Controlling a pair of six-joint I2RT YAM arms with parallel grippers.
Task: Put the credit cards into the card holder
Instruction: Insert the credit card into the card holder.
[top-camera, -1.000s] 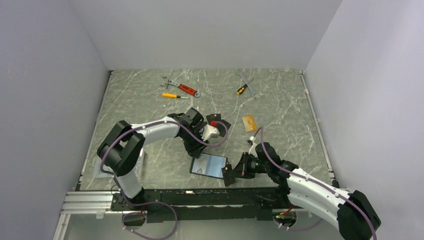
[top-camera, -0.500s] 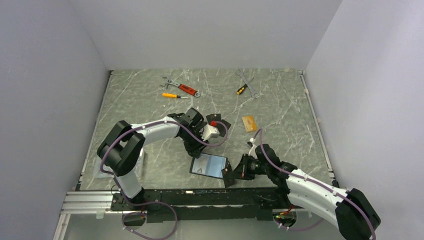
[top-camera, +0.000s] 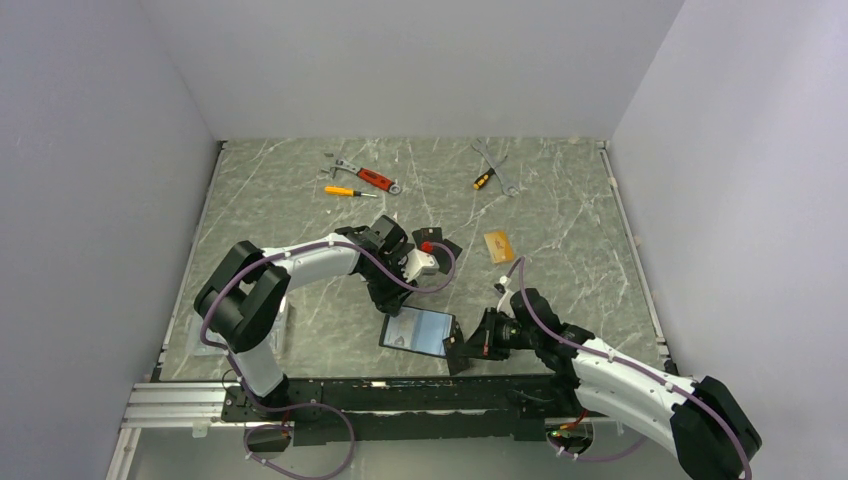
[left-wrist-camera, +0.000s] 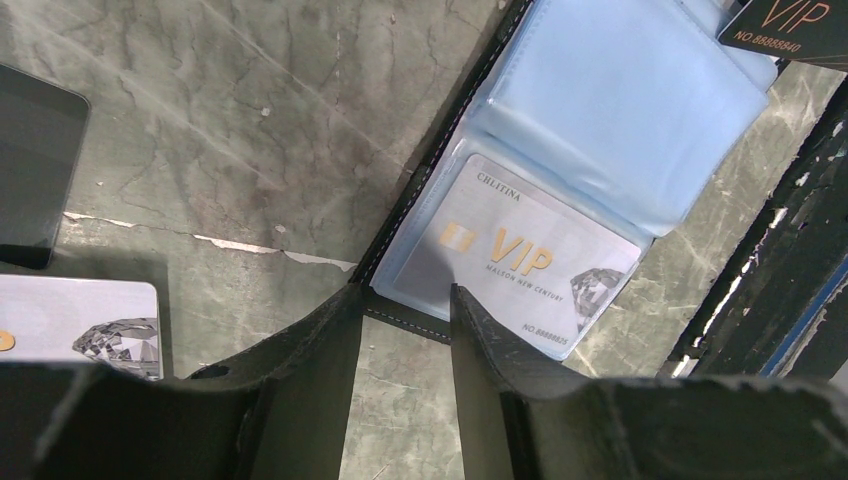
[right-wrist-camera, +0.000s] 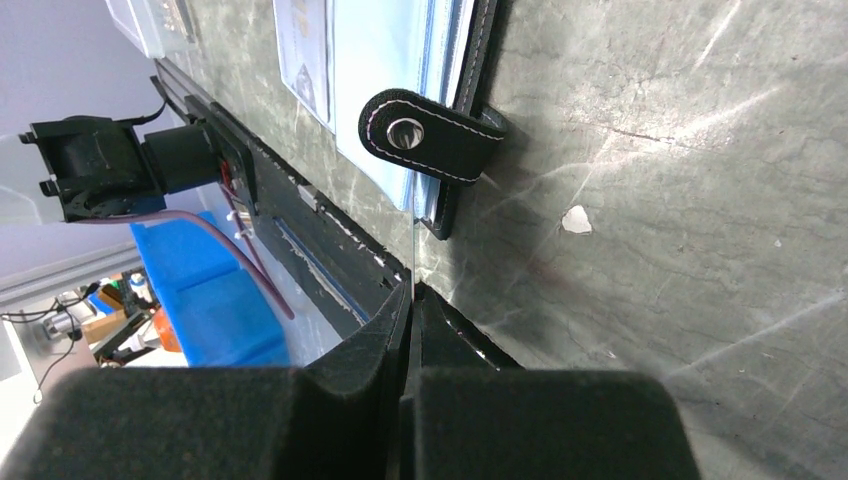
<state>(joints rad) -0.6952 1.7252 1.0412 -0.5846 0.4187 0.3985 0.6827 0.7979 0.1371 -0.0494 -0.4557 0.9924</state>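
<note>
Slightly nearer the open black leather-like card holder (right-wrist-camera: 430, 135) than before, the right gripper (right-wrist-camera: 412, 295) pinches what seems a thin black VIP-printed card (left-wrist-camera: 790, 22) edge-on at its clear sleeves (left-wrist-camera: 620, 100). Left gripper (left-wrist-camera: 405, 320), fingers half-spread, straddles the holder's stitched near edge, likely steadying it.

Top camera overhead, faces down; wrist cameras close, low (all share card holder (top-camera: 418, 331)).

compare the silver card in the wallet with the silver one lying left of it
The silver VIP card sits in a clear sleeve of the open black leather card holder; the other silver card lies bare on the marble table. The first shows almost whole; the second is cut by the frame. Both show a diamond.
</note>
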